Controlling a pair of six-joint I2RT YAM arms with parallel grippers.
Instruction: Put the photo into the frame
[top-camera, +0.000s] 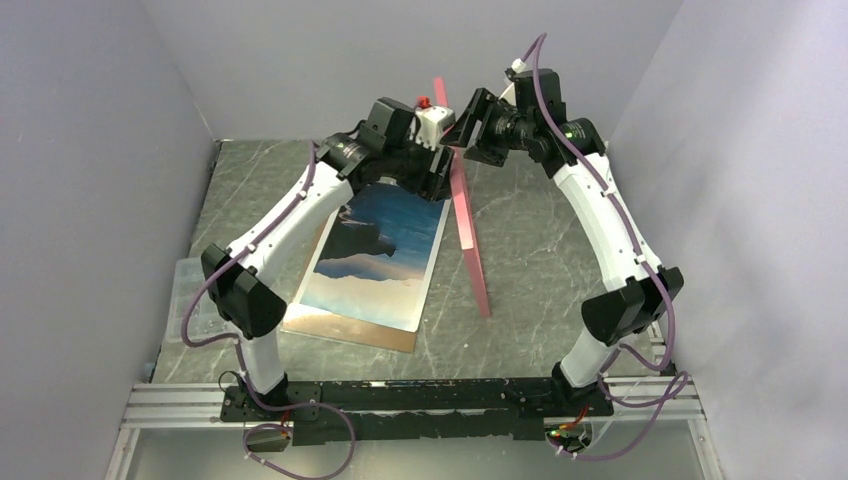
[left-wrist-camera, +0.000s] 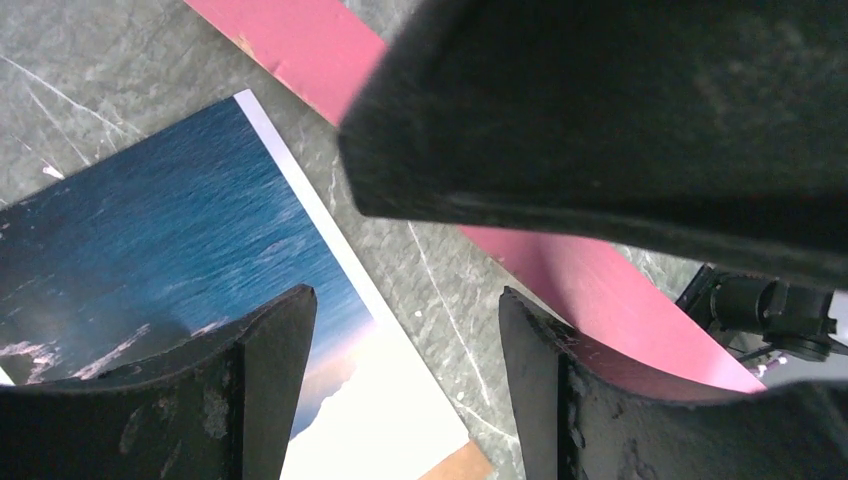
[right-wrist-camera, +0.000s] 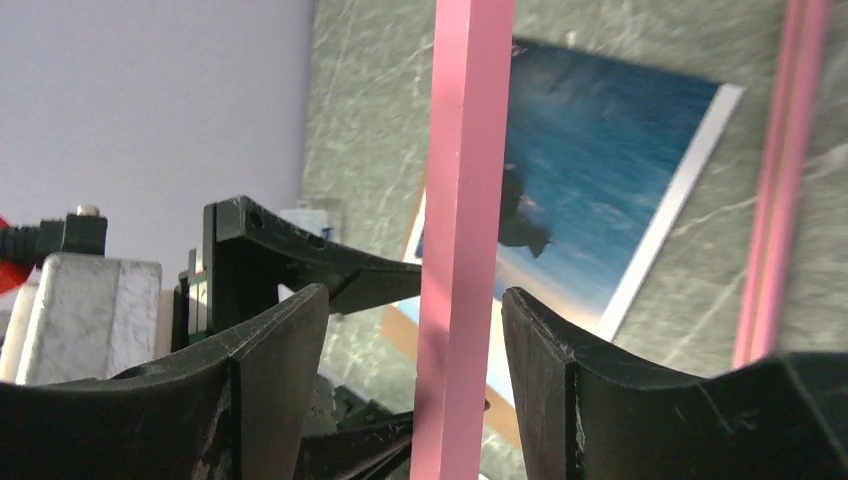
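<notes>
Both pairs of jaws stand open near the bench's far edge. We judge the frame (top-camera: 470, 240) is being handled first: it stands on one long edge mid-bench, while the photo (top-camera: 385, 235) lies face up on a brown board (top-camera: 350, 330) toward the left edge. Next, we think, comes a firm pinch. Right wrist view alone shows the right gripper (right-wrist-camera: 415, 295) straddling the rail with slack; left wrist view shows the left gripper (left-wrist-camera: 405, 300) spread, empty, above the photo.
</notes>
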